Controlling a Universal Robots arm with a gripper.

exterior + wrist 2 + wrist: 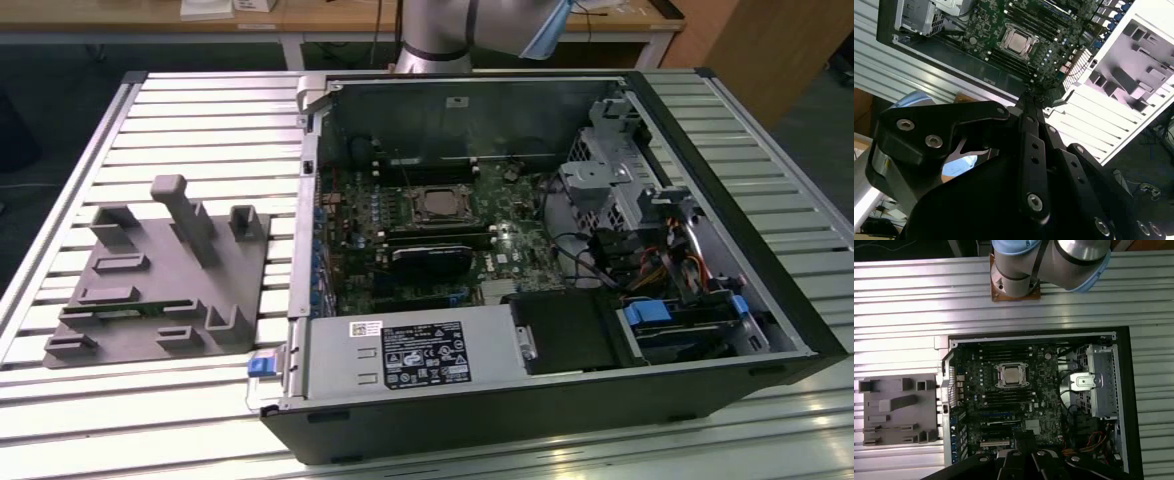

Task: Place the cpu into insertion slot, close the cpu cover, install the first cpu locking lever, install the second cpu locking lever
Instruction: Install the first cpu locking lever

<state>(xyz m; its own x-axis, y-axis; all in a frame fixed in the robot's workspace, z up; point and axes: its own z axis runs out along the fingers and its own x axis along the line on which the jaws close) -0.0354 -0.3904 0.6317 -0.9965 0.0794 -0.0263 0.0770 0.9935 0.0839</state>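
The cpu (1012,375) lies in the insertion slot (998,376). The gripper (1024,436) hangs well away from the cpu, pinched closed and holding nothing.

cpu (1016,43) seated in insertion slot (1030,52) | claw (1029,96) closed, empty, well apart

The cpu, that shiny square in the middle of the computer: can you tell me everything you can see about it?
The cpu is a small, flat, square chip with a smooth silvery-grey metal top. It lies level in the middle of the dark green motherboard, inside the open computer case. A thin silver metal frame, the cpu cover, sits around its edges. The gripper is well apart from it and does not touch it.
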